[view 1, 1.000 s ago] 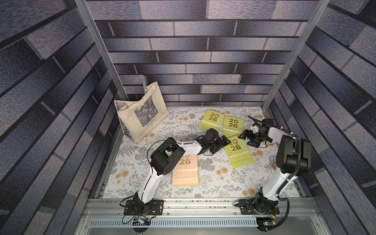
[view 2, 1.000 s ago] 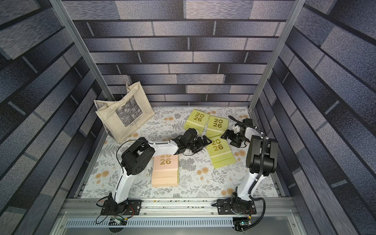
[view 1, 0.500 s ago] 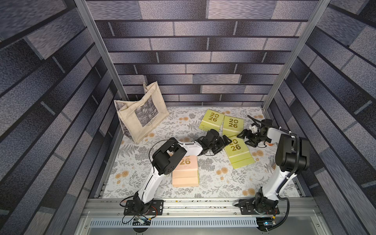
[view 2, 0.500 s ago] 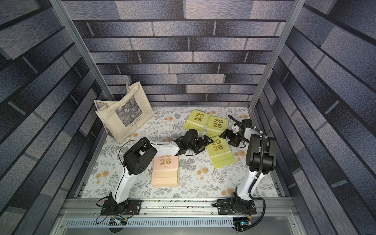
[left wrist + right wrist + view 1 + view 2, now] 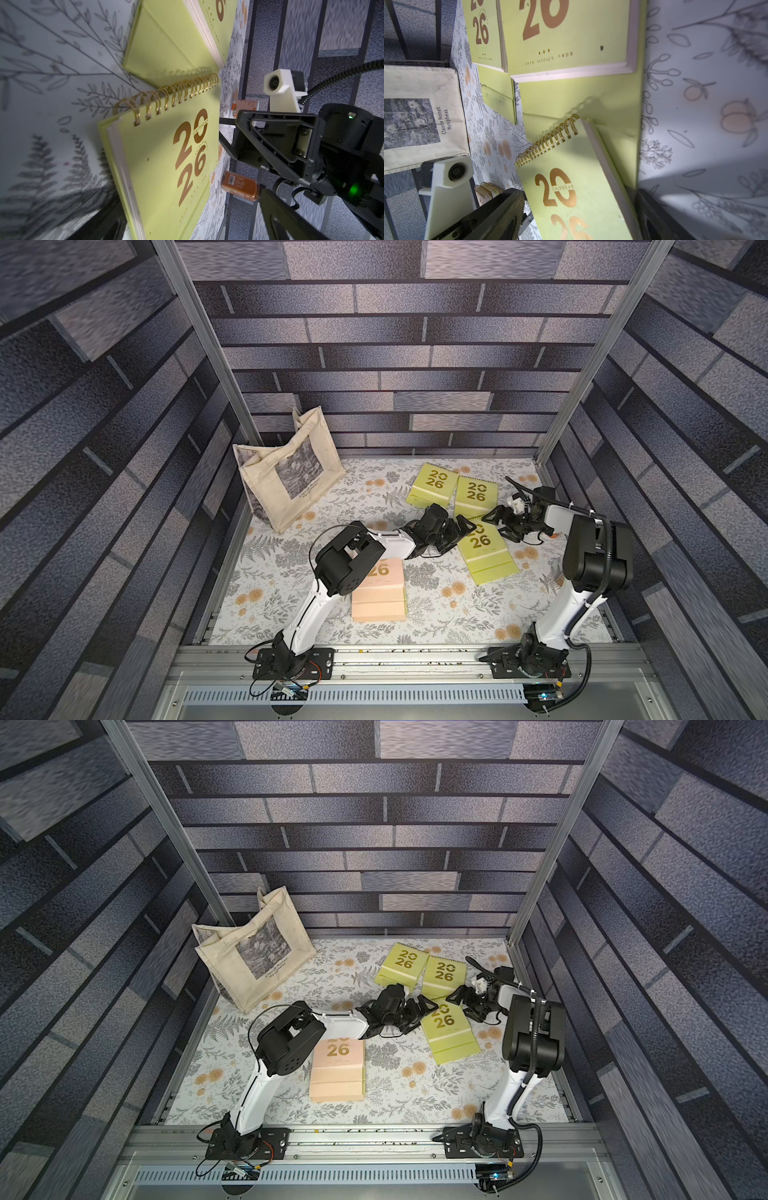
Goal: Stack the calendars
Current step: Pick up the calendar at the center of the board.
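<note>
Near green calendar (image 5: 482,543) lies face up on the floral mat (image 5: 436,597), spiral end toward the back. That end laps onto the card stand of a second green calendar (image 5: 476,494), and a third (image 5: 432,486) sits just beside that one, by the back wall. Pink stack (image 5: 380,587) sits well apart, under the left arm's elbow. Left gripper (image 5: 461,536) is at the near calendar's left corner, jaws spread as far as they go, holding nothing. Right gripper (image 5: 496,526) is opposite, jaws wide and bracketing the same calendar in its wrist view; contact with the edges is unclear and no firm hold shows. Risks, as I judge them: both claws crowd one spiral end, so fingers may clash or snag the gold rings (image 5: 166,97). A pinch on the cover alone would fan the pages and leave the stand behind. A sideways shove would slide the calendar on the mat and drag the second one along. The carry to the pink stack crosses the left arm.
</note>
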Robot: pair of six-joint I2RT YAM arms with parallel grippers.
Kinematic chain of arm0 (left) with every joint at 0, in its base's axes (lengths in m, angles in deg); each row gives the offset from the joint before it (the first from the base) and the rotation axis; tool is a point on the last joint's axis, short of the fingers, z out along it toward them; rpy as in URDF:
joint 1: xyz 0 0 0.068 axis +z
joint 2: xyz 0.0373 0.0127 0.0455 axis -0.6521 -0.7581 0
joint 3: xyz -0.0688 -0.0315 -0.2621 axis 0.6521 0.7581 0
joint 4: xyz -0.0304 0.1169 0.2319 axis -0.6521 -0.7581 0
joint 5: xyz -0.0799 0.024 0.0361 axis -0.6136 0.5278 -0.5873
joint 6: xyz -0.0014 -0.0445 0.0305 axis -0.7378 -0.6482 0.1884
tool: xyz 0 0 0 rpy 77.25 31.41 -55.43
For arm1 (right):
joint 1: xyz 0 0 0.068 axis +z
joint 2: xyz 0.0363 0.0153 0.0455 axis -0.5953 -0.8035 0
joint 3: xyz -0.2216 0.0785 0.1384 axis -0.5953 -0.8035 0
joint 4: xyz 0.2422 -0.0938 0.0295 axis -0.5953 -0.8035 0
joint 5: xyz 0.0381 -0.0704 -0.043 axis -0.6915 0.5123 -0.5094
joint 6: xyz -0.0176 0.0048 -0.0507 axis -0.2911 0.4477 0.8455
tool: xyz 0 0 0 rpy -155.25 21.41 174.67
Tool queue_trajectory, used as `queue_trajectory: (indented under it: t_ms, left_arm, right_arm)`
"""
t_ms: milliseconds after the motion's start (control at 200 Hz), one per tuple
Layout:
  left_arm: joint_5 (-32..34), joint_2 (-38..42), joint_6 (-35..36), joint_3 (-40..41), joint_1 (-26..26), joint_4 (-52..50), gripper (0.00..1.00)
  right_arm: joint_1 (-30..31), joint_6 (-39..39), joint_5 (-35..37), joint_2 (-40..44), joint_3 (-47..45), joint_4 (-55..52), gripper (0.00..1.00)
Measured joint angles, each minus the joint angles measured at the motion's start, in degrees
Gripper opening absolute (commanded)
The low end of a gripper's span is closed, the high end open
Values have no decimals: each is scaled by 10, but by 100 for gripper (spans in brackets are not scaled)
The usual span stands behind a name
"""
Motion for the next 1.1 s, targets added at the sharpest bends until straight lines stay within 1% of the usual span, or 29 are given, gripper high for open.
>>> queue_trajectory:
  t_ms: [195, 240, 331, 411, 441, 616, 686, 761, 842, 1017, 1097]
  left_arm:
    - [-3, -2, -8, 0, 0, 9, 100]
    - [-4, -2, -8, 0, 0, 9, 97]
    - [-7, -2, -12, 2, 0, 11, 84]
    - [-10, -2, -10, 4, 0, 12, 64]
    - [-10, -2, -11, 5, 0, 13, 58]
    - [-9, -2, -16, 20, 0, 22, 48]
    - [-9, -2, -17, 22, 0, 23, 40]
    - [-11, -2, -19, 22, 1, 25, 24]
    - [-14, -2, -15, 22, 1, 29, 0]
    - [-28, -2, -2, 16, 9, 34, 0]
    - [-42, 0, 9, 16, 17, 33, 0]
  right_arm:
    - [8, -3, -3, 14, -22, 9, 86]
    - [9, -3, -3, 17, -26, 10, 86]
    - [11, -7, -5, 19, -29, 12, 86]
    - [12, -10, -7, 19, -31, 14, 86]
    - [12, -10, -9, 19, -31, 14, 86]
    - [13, -14, -14, 19, -32, 13, 86]
    - [13, -14, -15, 19, -33, 13, 86]
    - [14, -14, -15, 20, -34, 13, 86]
    - [14, -14, -15, 22, -36, 13, 86]
    - [14, -14, -6, 33, -40, 3, 85]
    - [14, -14, 0, 53, -42, -10, 85]
